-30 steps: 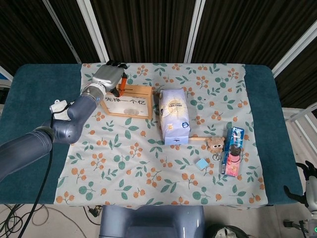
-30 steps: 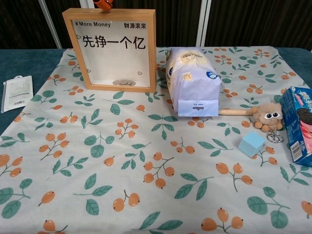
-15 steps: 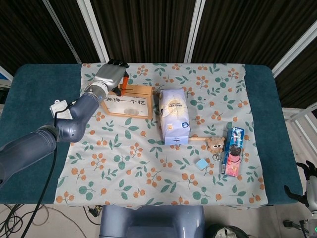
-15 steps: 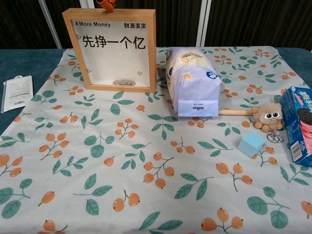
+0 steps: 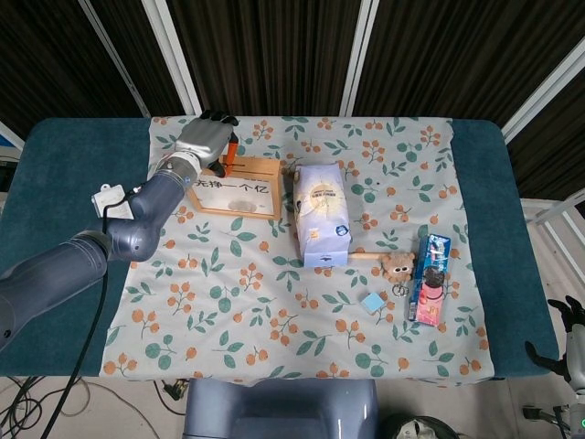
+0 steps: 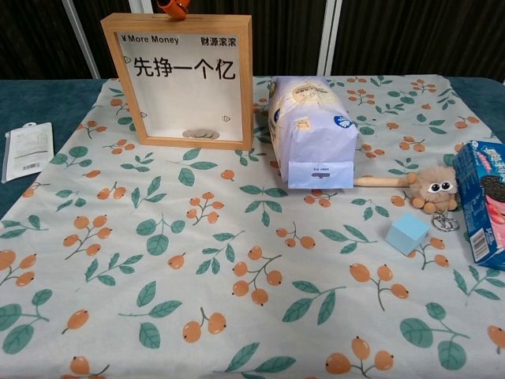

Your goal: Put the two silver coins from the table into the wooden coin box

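Box (image 6: 177, 79) stood upright near the table's far-left corner, coins (image 6: 200, 134) heaped at its bottom behind the pane. Left hand (image 5: 203, 139) hovered at the top edge, fingers (image 6: 173, 7) curled; whether they pinched a coin, cannot tell. No coin seen loose on the cloth. Advice: centre over the slot, release only when aligned, avoid nudging the frame. Right hand (image 5: 568, 333) idle off the table's near-right corner.
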Motion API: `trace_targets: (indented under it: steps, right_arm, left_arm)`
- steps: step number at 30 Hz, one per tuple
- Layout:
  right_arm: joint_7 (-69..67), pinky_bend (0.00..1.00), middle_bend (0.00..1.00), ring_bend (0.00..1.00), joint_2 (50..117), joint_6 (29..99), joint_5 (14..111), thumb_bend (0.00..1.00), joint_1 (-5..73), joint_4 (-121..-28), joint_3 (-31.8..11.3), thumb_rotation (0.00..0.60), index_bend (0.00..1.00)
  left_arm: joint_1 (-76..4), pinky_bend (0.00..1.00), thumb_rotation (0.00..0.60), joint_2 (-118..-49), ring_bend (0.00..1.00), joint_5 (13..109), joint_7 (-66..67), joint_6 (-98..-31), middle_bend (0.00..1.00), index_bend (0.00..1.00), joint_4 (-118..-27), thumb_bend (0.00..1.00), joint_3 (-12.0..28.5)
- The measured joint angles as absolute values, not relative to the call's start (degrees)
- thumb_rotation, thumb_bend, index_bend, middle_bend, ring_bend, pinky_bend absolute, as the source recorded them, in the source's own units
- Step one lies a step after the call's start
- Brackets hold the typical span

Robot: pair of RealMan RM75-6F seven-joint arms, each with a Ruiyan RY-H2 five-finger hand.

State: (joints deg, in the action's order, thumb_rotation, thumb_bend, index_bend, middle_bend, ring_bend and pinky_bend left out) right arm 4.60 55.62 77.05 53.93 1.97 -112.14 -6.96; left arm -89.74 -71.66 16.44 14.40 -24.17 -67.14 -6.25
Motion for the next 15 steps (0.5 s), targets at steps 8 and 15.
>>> trace_targets:
  steps: [8,15]
  right_arm:
    - [4.6,0.00,0.05,0.04,55.6,77.1,54.0,0.37,1.9,-112.2,-7.0,0.600,0.19]
    - [4.5,0.00,0.05,0.04,55.5,76.9,53.9,0.37,2.0,-112.2,-7.0,0.600,0.19]
  left_arm:
    - [-90.0,0.00,0.600,-72.1,0.00,16.2,14.6,-23.9,0.10,0.47,-66.7,0.56,-6.6]
    - [-90.4,0.00,0.600,-72.0,0.00,16.1,14.6,-24.2,0.10,0.46,-66.9,0.54,-6.6]
